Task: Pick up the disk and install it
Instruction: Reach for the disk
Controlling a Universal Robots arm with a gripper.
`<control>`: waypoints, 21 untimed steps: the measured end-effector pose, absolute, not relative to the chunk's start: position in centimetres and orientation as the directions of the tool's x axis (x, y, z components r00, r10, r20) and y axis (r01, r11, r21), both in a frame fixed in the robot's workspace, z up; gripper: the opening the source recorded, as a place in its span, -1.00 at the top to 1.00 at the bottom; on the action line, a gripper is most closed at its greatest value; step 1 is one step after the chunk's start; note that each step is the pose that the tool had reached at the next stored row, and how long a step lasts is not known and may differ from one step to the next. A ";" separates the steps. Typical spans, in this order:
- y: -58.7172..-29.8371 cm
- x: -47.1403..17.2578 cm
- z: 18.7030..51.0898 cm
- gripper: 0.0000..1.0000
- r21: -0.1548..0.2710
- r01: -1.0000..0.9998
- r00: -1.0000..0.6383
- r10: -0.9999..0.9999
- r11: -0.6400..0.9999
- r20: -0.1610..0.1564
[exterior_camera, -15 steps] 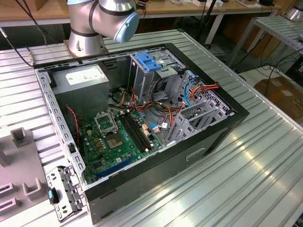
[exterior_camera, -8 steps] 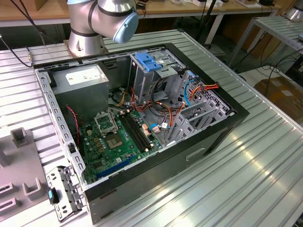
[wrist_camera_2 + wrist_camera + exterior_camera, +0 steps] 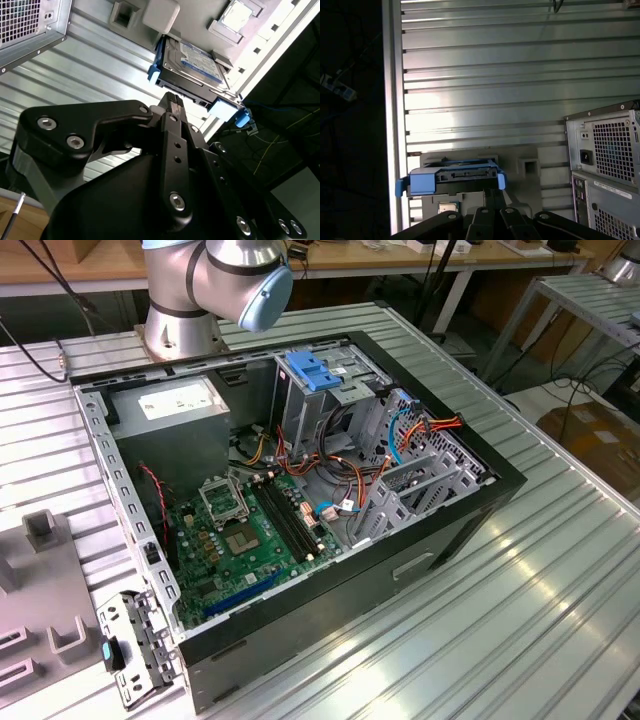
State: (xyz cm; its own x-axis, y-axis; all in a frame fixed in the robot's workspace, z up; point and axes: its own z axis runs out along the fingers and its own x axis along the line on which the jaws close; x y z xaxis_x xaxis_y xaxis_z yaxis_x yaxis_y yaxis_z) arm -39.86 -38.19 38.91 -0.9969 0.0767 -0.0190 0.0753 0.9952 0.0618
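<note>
Disk (image 3: 192, 62) stands upright in a pale grey holder (image 3: 515, 152) on the ridged table (image 3: 520, 65), close to the table's edge and apart from the computer case (image 3: 605, 150), whose rear grille stands off to one side; blue rails and end tab show in both wrist views; not yet lifted. Gripper (image 3: 172, 100) hangs just beside the disk's near edge, tips pointed at it; jaws look drawn together with nothing between them; whether the tips touch the rail, cannot tell. In the exterior view the computer case lies open on its side, drive cage (image 3: 415, 480) near the blue latch plate (image 3: 315, 370), cables strung about it; judgement: pick-up not done, whole install left.
</note>
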 end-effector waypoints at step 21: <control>-38.0 -44.0 38.9 0.79 0.062 0.075 -0.997 0.077 0.995 -0.019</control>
